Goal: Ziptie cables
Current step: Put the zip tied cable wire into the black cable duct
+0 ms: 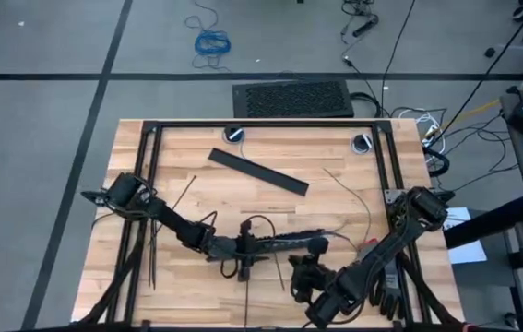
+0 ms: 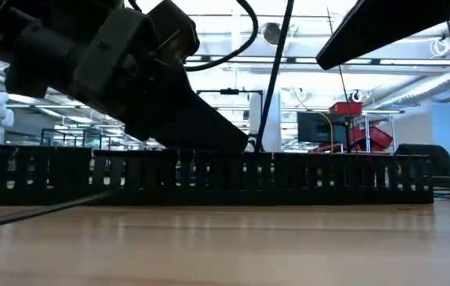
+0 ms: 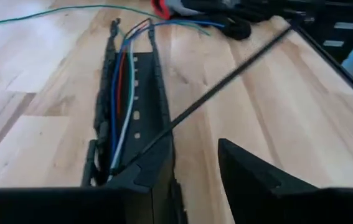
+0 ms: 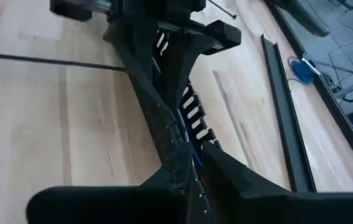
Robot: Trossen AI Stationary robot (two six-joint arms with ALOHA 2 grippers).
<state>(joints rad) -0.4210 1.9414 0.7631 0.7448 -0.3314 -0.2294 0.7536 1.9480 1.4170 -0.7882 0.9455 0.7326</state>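
**Both grippers at the slotted tray, wires already laid inside**

You have the cables (image 3: 123, 93) lying lengthwise in the slotted tray (image 3: 154, 81), their splayed ends spilling out of its far end toward the right arm. In the left wrist view the left gripper (image 3: 192, 171) sits at the near end of the tray with its fingers spread; one finger (image 3: 145, 171) rests against the tray wall and the other stands free over bare wood. That placement looks meant to steady the tray while the other arm works (a judgement, not something you can see confirmed).

A ziptie (image 3: 226, 81) sticks up slantwise into the air from the tray at the left gripper's near finger; I cannot tell whether it is pinched or merely propped there. More zipties (image 1: 184, 194) lie loose on the table (image 1: 335, 157) to the left, well apart from the tray.

The right gripper (image 4: 192, 158) is at the tray's other end, fingers hovering above its wall and the wires, probably about to pin the bundle for tying.

The low view shows you only the tray's slotted side (image 2: 209, 179) and dark arm parts above it; the wires are hidden there. From above, both grippers blur into the dark tray.
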